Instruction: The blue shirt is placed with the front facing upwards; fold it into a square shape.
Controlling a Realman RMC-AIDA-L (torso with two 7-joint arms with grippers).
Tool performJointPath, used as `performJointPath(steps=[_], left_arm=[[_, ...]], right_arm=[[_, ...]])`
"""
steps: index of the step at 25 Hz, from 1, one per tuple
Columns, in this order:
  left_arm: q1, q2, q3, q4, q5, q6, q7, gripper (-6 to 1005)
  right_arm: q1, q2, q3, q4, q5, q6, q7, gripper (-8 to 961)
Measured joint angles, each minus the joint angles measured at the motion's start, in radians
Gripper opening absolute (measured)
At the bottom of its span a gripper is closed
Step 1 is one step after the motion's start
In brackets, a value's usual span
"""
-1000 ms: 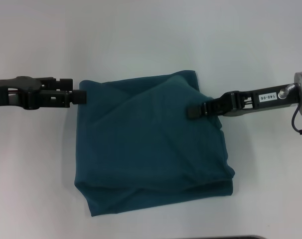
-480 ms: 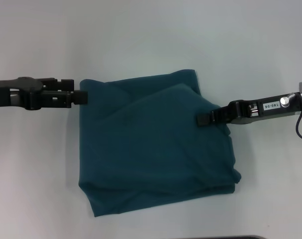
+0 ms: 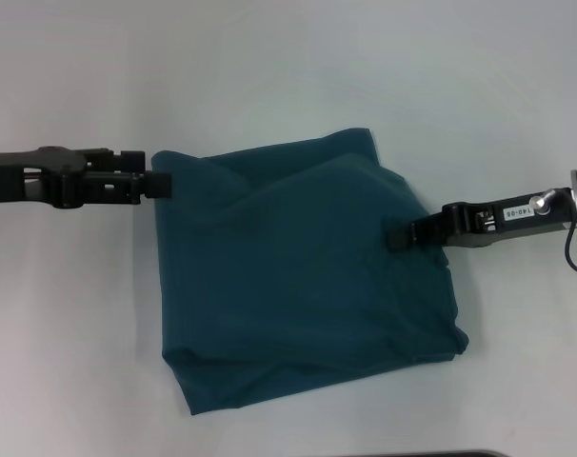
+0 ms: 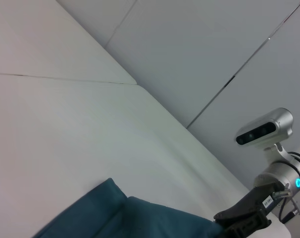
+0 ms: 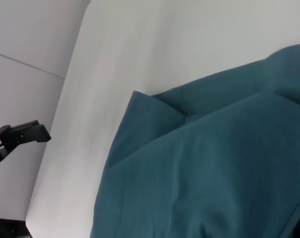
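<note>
The left end effector [image 3: 158, 184] sits at the far left corner of the blue shirt [image 3: 303, 276], its tip touching the cloth edge, in the same place as a second ago; whether it is pinching fabric or merely resting against it I cannot tell. The shirt lies mid-table [image 3: 288, 67], folded into a rough, slightly skewed square, and over the past second the near part of the bundle has slid toward the robot's right, its near right corner now poking further out. That shift matches the right end effector [image 3: 395, 235], which has drawn outward along the shirt's right side while lying on the top layer near the edge; its fingers look narrow, but I cannot tell whether they grip cloth. It looks like a final tug to flatten and square the fold, so the task appears close to done. The shirt is dark teal-blue, print hidden inside the folds, with diagonal creases running across the top layer, a raised ridge near the far edge and stacked layers showing along the near edge.
</note>
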Motion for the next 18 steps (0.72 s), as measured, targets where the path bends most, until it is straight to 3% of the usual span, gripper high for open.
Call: performJointPath(steps=[6,12,16,18], left_arm=[[-0.002,0.001,0.000,0.002,0.000,-0.005,0.001,950],[-0.002,0.001,0.000,0.002,0.001,-0.005,0.002,950],[-0.002,0.001,0.000,0.002,0.001,-0.005,0.003,950],[-0.004,0.001,0.000,0.002,0.001,-0.005,0.003,950]], right_arm=[[-0.020,-0.016,0.080,-0.006,0.004,-0.009,0.000,222],[-0.028,-0.033,0.134,-0.001,0.004,-0.002,0.001,512],[-0.023,-0.025,0.134,0.004,0.003,0.034,0.006,703],[-0.017,-0.020,0.130,0.014,0.001,0.051,0.008,732]])
